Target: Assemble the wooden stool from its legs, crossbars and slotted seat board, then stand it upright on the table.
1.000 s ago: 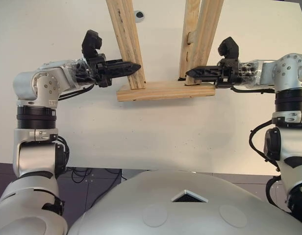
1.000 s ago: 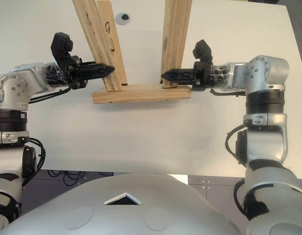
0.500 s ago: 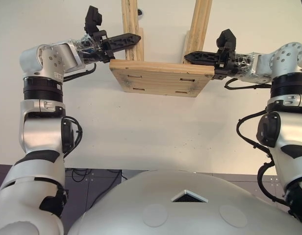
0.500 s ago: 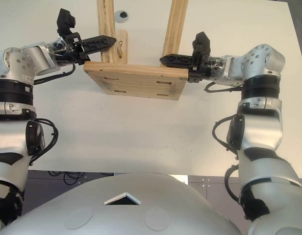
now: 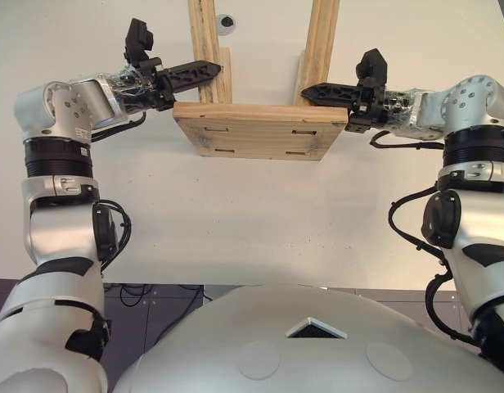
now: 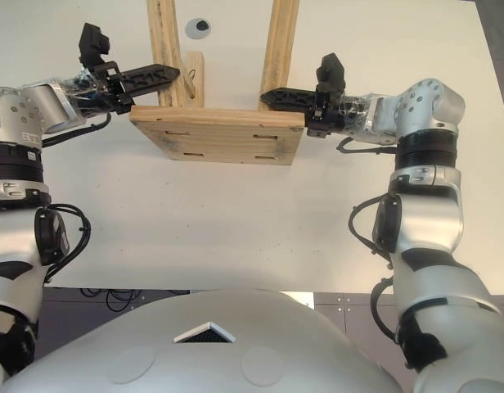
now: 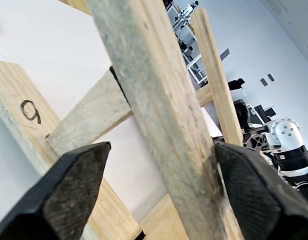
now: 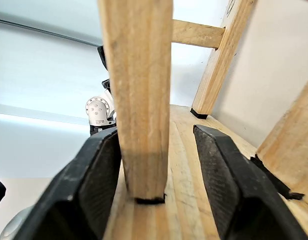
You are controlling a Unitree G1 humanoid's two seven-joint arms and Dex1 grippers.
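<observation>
Pale wooden stool (image 5: 260, 123), apparently fully assembled, tipped over the white bench (image 5: 236, 221) with its slotted seat board (image 5: 260, 135) facing the robot; left gripper (image 5: 204, 70) and right gripper (image 5: 317, 90) each hold jaws apart astride a leg; standing upright remains.

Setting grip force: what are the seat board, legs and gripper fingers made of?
Seat board: pale bare wood, grain and slots visible. Legs: same raw softwood look, rough greyish face. Gripper fingers: matte black, grainy; likely plastic or rubber, can't tell.
</observation>
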